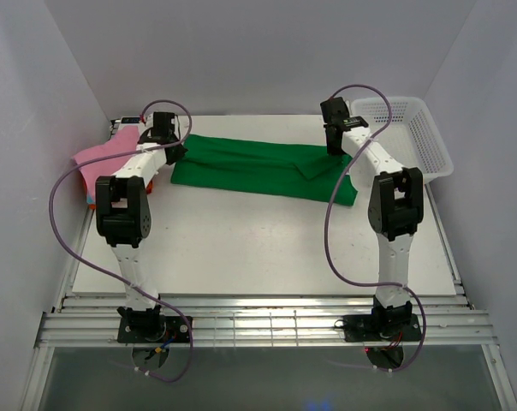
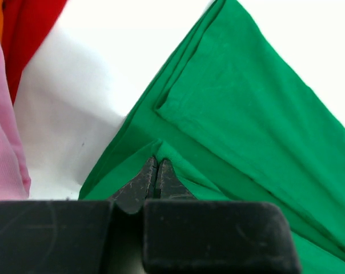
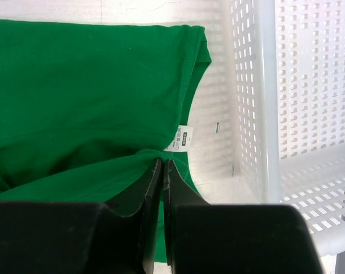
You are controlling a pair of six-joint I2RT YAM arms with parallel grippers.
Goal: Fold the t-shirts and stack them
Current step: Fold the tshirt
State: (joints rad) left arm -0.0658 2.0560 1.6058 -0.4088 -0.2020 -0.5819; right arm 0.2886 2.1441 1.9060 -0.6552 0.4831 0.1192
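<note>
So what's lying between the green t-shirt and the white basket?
Only a narrow strip of bare table separates the green t-shirt from the basket. The right wrist view shows it best.

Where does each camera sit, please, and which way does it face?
Top external: above and behind the bases, looking down on the white table; both arms show whole.
Left wrist: facing along the shut left gripper pinching the bright green cloth t-shirt; pink folded cloth at left.
Right wrist: along the shut right gripper on the same shirt; white plastic mesh basket at right.
Shared: both wrist views show the green shirt.
</note>
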